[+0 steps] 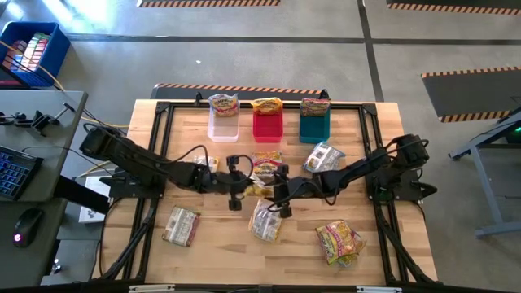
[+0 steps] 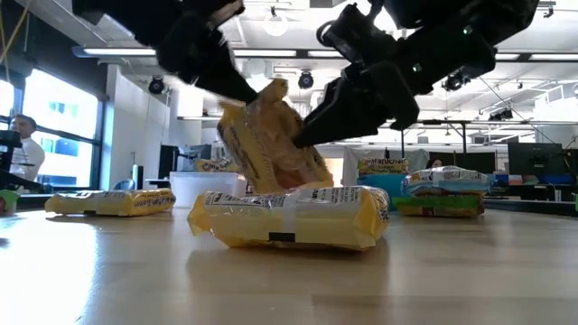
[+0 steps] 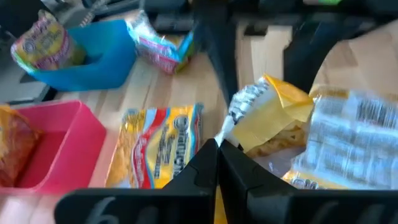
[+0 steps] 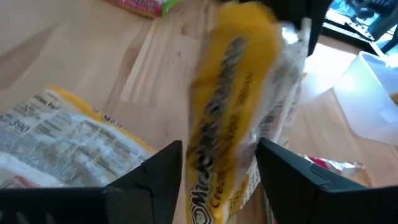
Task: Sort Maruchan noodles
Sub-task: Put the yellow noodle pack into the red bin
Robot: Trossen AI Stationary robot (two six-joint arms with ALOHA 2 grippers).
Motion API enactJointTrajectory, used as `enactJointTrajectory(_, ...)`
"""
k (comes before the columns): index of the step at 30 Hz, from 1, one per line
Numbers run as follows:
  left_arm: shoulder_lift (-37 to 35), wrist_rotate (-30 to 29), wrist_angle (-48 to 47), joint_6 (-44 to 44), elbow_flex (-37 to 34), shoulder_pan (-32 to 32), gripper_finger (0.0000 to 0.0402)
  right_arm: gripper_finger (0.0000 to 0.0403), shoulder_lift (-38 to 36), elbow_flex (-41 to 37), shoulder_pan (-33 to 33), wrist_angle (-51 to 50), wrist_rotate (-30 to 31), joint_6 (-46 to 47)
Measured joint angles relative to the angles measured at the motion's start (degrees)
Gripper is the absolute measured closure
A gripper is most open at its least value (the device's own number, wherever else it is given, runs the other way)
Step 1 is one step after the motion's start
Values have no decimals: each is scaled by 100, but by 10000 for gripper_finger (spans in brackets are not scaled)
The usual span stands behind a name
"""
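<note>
A yellow Maruchan noodles packet [image 1: 262, 190] hangs tilted above mid-table [image 2: 271, 149], between both grippers. My right gripper [image 1: 277, 193] has its two fingers [image 4: 163, 169] part open on either side of this packet [image 4: 236, 112]. My left gripper [image 1: 244, 185] is shut, and its tips [image 3: 217, 146] meet the packet's crimped silver seam [image 3: 241, 107]; whether they pinch it is unclear. Other packets lie flat: a yellow one [image 1: 265, 165], a silvery one [image 1: 323, 156], one at front centre [image 1: 266, 220], one at front left [image 1: 181, 225] and a reddish-pink one [image 1: 339, 242].
Three bins stand along the back edge: clear [image 1: 223, 129], red [image 1: 267, 129] and teal [image 1: 314, 130], each with a packet inside. A black frame [image 1: 163, 110] borders the table. A person [image 2: 23, 149] stands far off in the room beyond the table.
</note>
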Motion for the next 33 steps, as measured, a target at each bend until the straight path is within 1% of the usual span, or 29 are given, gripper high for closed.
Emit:
enactJointTrajectory(2,-120,175,274,-43,-253,88,401,193,0,91,63,-163,282,-4)
enactJointTrajectory(4,-243,290,689,-58,-538,141,401,174,0,194,87,-306,429,10)
enactJointTrajectory(7,-461,551,1207,-28,-949,220,401,149,0,358,80,-556,455,8)
enactJointTrajectory(10,-754,664,1399,-34,-1203,268,401,136,0,436,79,-677,384,-46)
enactJointTrajectory(13,-1007,664,1467,-66,-1360,270,401,136,-34,443,82,-736,129,-147)
enactJointTrajectory(15,-1117,656,1468,-81,-1407,269,401,136,-77,444,82,-800,79,-153)
enactJointTrajectory(19,-1129,640,1533,-32,-1408,252,401,137,-96,444,18,-768,-132,-141)
enactJointTrajectory(23,-1128,640,1555,-33,-1408,252,401,137,-66,444,-108,-643,-770,-109)
enactJointTrajectory(25,-1127,650,1575,-21,-1408,239,401,137,-63,444,-144,-593,-971,-170)
enactJointTrajectory(30,-1129,707,1609,-21,-1408,215,401,137,-63,442,-162,-346,-1035,-349)
enactJointTrajectory(33,-1127,709,1682,-27,-1408,215,401,137,-63,442,-162,-285,-922,-286)
